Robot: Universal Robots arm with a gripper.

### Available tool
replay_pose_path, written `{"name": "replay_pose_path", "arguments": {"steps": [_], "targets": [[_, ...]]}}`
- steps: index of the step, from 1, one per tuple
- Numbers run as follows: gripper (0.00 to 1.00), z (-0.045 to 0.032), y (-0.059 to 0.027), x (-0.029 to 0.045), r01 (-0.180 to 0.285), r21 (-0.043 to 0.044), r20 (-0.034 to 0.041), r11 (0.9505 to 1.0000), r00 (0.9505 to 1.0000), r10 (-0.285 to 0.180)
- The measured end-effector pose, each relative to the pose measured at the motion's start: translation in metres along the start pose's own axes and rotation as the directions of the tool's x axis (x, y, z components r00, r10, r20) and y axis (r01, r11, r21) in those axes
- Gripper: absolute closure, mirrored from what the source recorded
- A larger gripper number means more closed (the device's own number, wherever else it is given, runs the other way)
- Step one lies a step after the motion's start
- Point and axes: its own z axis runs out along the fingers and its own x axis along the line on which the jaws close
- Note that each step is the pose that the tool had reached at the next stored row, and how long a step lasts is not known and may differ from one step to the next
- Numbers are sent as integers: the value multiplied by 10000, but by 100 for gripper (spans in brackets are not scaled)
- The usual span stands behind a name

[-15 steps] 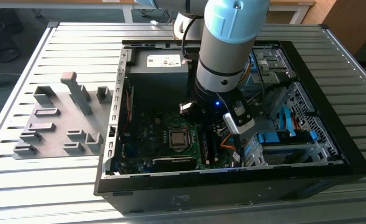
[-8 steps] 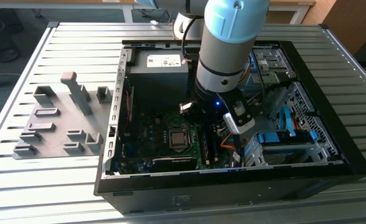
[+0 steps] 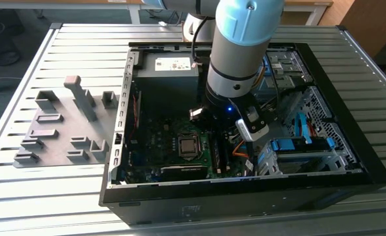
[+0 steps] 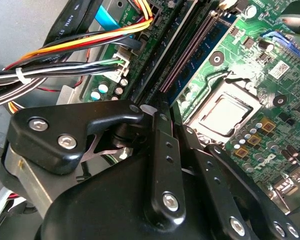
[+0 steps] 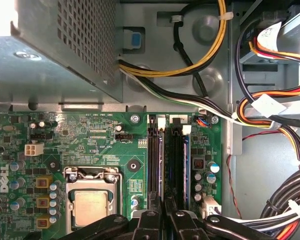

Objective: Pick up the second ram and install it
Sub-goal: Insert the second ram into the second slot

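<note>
Half inside the open computer case (image 3: 245, 196), reaches down over the green board (image 5: 100, 140). Pinches with the gripper (image 5: 164, 216) drawn narrow on the blue memory stick (image 5: 161, 165), which stands on edge along a black slot (image 5: 152, 165), near the silver processor (image 5: 92, 207).
</note>
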Motion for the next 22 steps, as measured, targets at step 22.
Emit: {"name": "replay_pose_path", "arguments": {"steps": [22], "targets": [[86, 6, 0, 0, 30, 13, 0, 10000, 10000, -30]]}}
